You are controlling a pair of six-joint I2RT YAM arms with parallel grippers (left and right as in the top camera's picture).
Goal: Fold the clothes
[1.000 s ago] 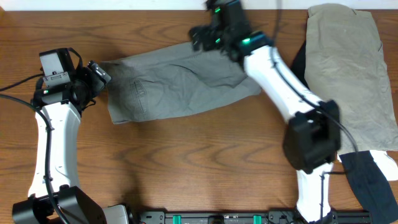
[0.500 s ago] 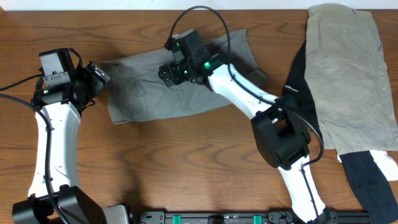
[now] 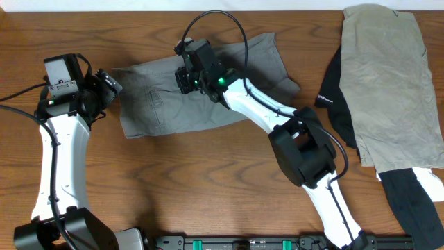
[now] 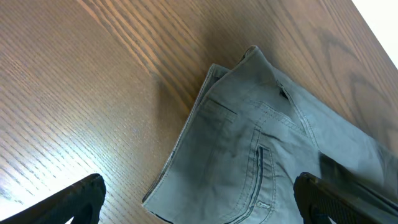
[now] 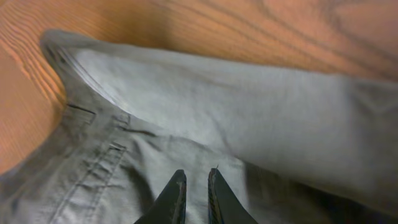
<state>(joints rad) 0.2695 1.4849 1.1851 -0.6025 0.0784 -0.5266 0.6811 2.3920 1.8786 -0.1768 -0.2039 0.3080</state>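
Change: we're swinging right pincer (image 5: 198,177) from leg end to pocket area, jaws closing to near-shut w/ no cloth seen betw. them; shorts (image 3: 159,104) lying beneath its tips, left pincer (image 3: 111,81) waiting wide open, so we're prob. starting next fold

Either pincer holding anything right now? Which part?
Left pincer: open, empty. Right pincer closed above the middle of the mid-grey woven shorts, empty.

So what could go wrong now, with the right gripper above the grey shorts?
1. The right gripper may yet pinch the shorts away from any corner, perhaps only the top layer, so a lift may bunch them rather than fold.
2. The left gripper stands open beside their edge, holding nothing, so they may slide.
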